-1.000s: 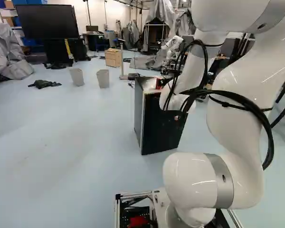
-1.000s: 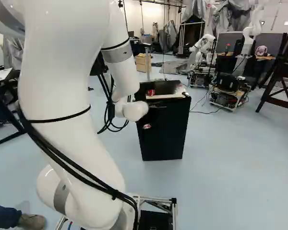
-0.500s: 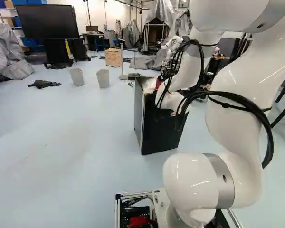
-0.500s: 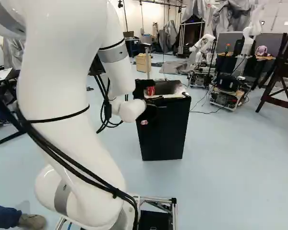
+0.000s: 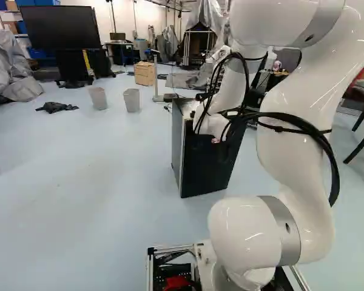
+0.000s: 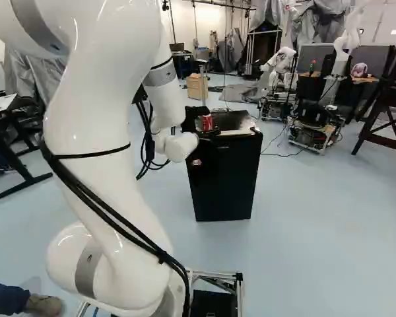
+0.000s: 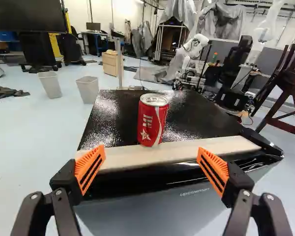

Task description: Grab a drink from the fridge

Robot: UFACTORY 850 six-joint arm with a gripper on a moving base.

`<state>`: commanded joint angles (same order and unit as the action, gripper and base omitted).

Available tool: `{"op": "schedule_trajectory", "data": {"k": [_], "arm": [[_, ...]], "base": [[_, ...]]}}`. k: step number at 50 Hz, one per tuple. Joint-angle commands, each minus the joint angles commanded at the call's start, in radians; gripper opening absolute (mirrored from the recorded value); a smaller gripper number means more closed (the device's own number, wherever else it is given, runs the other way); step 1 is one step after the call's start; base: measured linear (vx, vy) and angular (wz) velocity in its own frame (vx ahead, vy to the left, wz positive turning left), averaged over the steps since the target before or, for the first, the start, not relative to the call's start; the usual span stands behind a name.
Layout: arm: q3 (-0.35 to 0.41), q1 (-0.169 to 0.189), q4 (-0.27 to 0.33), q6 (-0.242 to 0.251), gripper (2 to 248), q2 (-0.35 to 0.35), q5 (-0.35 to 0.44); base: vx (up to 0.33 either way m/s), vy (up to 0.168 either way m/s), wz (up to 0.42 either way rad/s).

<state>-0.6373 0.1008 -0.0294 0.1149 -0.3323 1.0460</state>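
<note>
The drink, a red can (image 7: 152, 120), stands upright on top of the fridge (image 6: 223, 178), not inside it. It is close to the front edge, at the inner side of the pale strip (image 7: 201, 151) that runs along there, and nearer the front corner at the left of the right base view than the other one. Behind it the black top (image 7: 199, 110) reaches to the back edge.

The jaws (image 7: 152, 148) are wide apart with nothing clamped; their orange pads (image 7: 90, 169) stand to either side of the can's line, and the can is ahead of them, beyond the tips. I judge the step in hand to be the final approach, with the grasp itself not yet made (the task says "from the fridge", but with a can on the top I see no need to bother the door).

The next move probably calls for a straight, slow advance over the front edge until the can's body sits well between the pads, and only then for closing. Height matters: too low, and the jaws could catch the front edge or the pale strip; off-centre, and one pad could nudge the can or tip it over. Being smooth and round, it should suit an even squeeze from both sides, then a lift straight up.
</note>
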Motion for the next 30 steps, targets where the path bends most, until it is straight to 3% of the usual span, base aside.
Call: {"op": "schedule_trajectory", "data": {"k": [30], "arm": [[-0.167, -0.013, 0.000, 0.000, 247, -0.132, 0.004]], "base": [[0.000, 0.000, 0.000]]}}
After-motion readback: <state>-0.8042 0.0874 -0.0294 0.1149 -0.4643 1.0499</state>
